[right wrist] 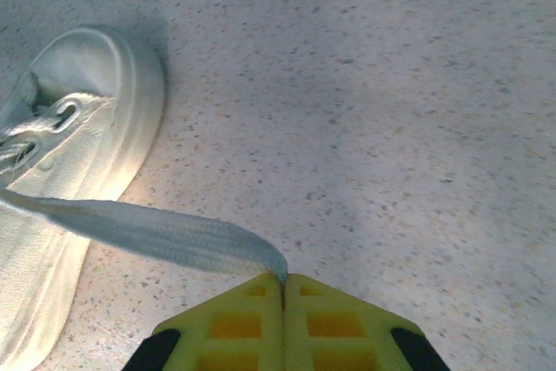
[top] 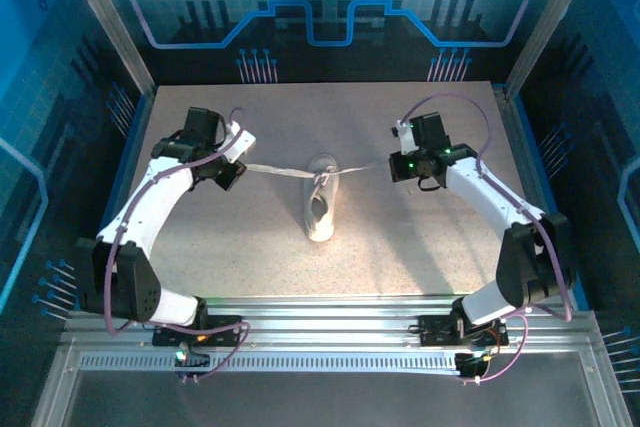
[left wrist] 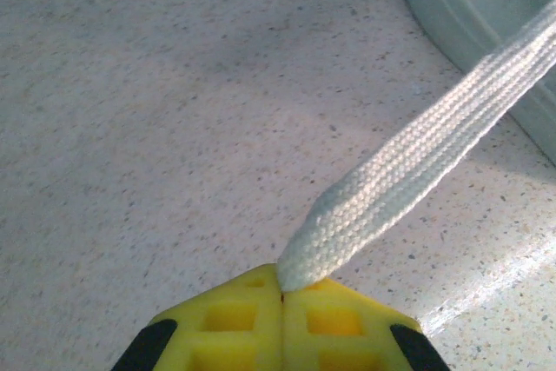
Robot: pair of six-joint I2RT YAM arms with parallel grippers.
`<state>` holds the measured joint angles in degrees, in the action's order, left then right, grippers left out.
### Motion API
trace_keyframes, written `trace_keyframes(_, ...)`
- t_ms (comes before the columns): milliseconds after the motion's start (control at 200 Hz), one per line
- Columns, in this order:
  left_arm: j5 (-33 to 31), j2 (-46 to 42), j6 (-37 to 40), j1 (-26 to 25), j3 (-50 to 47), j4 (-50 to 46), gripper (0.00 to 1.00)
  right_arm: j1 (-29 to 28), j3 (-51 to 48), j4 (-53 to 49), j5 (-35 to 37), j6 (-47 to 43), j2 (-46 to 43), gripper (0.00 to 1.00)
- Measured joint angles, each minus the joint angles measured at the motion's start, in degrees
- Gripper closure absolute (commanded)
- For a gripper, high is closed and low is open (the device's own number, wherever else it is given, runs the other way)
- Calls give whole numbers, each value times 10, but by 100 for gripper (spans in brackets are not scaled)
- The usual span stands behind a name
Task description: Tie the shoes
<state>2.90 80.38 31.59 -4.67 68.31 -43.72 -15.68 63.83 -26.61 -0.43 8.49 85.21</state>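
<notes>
A small white sneaker (top: 321, 211) stands in the middle of the table, toe pointing away from the arm bases. Its two white laces run out taut to either side from a crossing near the top eyelets. My left gripper (top: 237, 169) is shut on the left lace (left wrist: 408, 171), pinched between the yellow fingertips (left wrist: 282, 288). My right gripper (top: 395, 164) is shut on the right lace (right wrist: 165, 232), which leads back to the sneaker (right wrist: 61, 180) at the left of the right wrist view. Only the sneaker's sole edge (left wrist: 469, 6) shows at the top right of the left wrist view.
The speckled beige table (top: 420, 237) is bounded by blue walls and metal posts. An aluminium rail frame (top: 330, 332) with both arm bases runs along the near edge.
</notes>
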Motion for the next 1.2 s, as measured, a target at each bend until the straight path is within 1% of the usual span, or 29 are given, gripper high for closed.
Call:
trace_keyframes(190, -31, -13, -28, 28, 0, -18, 100, 3, -3, -19, 10, 1, -15, 100)
trace_keyframes(365, -41, -11, -71, 72, -5, -33, 100, 4, -3, -64, 37, 3, 10, 100)
trace_keyframes(530, -46, -9, -103, 117, -44, -37, 100, 19, -5, -101, 63, 14, 33, 100)
trace_keyframes(730, -45, 13, -122, 129, -60, -42, 100, 46, -6, -125, 63, 18, 45, 100)
trace_keyframes(941, -46, 13, -132, 148, -100, -43, 100, 48, -9, -143, 38, 18, 78, 100)
trace_keyframes(1201, -48, 13, -144, 180, -103, -44, 100, 50, -12, -158, 29, 12, 80, 100)
